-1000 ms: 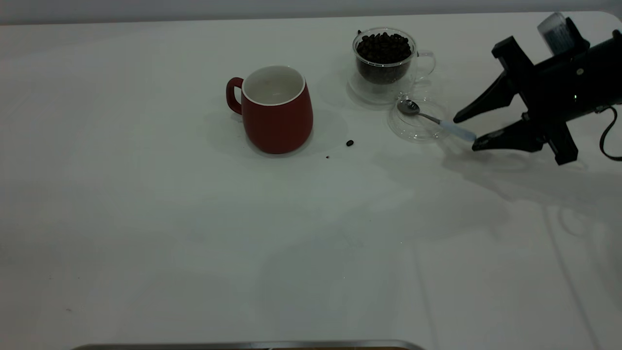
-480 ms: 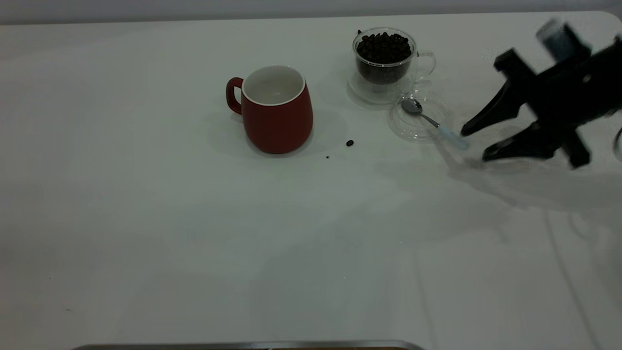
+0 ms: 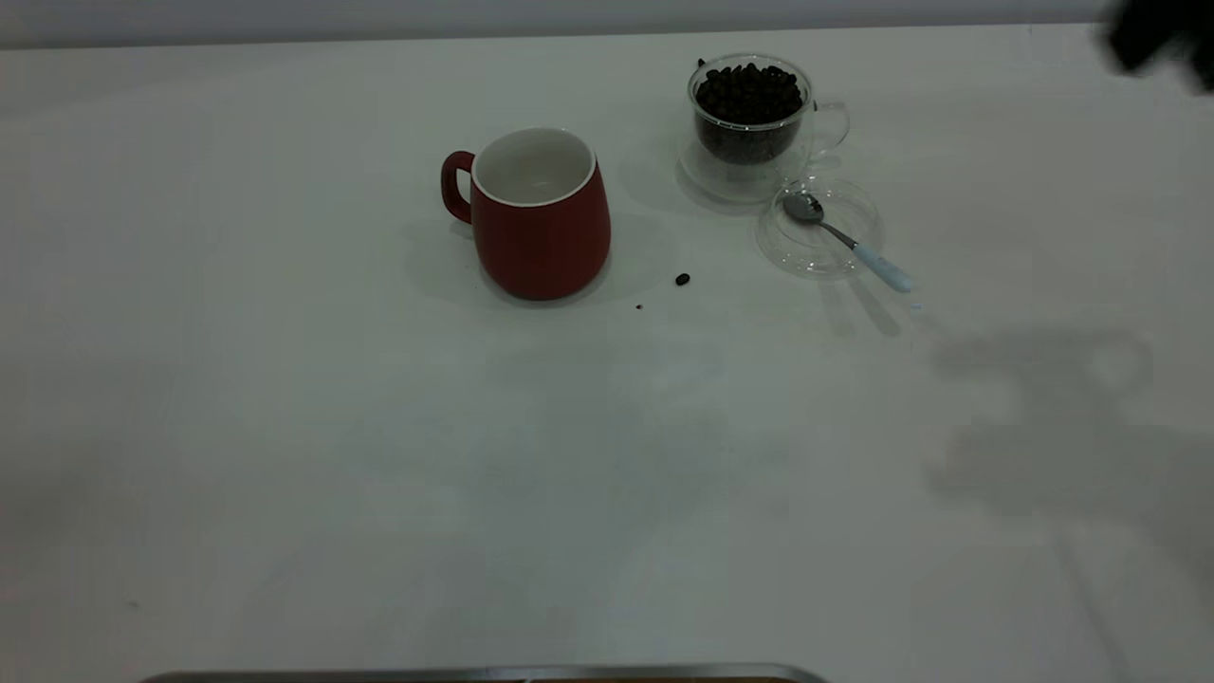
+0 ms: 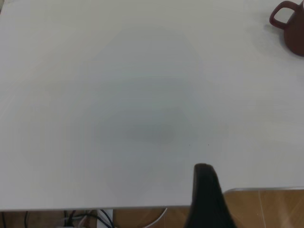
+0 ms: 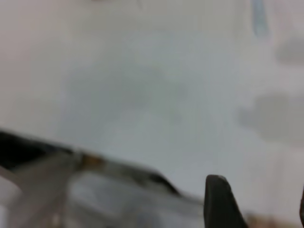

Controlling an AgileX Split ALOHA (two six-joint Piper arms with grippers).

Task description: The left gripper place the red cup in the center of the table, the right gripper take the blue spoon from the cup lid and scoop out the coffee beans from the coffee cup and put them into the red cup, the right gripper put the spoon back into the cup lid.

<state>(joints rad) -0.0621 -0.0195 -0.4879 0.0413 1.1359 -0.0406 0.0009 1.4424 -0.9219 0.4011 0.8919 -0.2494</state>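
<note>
The red cup [image 3: 538, 216] stands upright near the middle of the table [image 3: 379, 455], with its handle to the left; its handle also shows in the left wrist view [image 4: 285, 19]. The clear coffee cup [image 3: 752, 121] is full of coffee beans [image 3: 749, 93]. The cup lid [image 3: 818, 228] lies just in front of it. The blue spoon [image 3: 847, 241] rests bowl-down in the lid, with its handle over the rim. My right gripper [image 3: 1162, 38] is a blur at the far right corner, open and empty [image 5: 260, 199]. My left gripper [image 4: 251, 199] is open over the table's near edge.
One loose bean [image 3: 682, 279] and a small crumb [image 3: 638, 306] lie on the table between the red cup and the lid. A metal edge [image 3: 484, 673] runs along the table's front.
My right gripper has pulled away from the spoon handle, up and to the right, to the far corner. The spoon stays in the lid, its handle slightly shifted.
</note>
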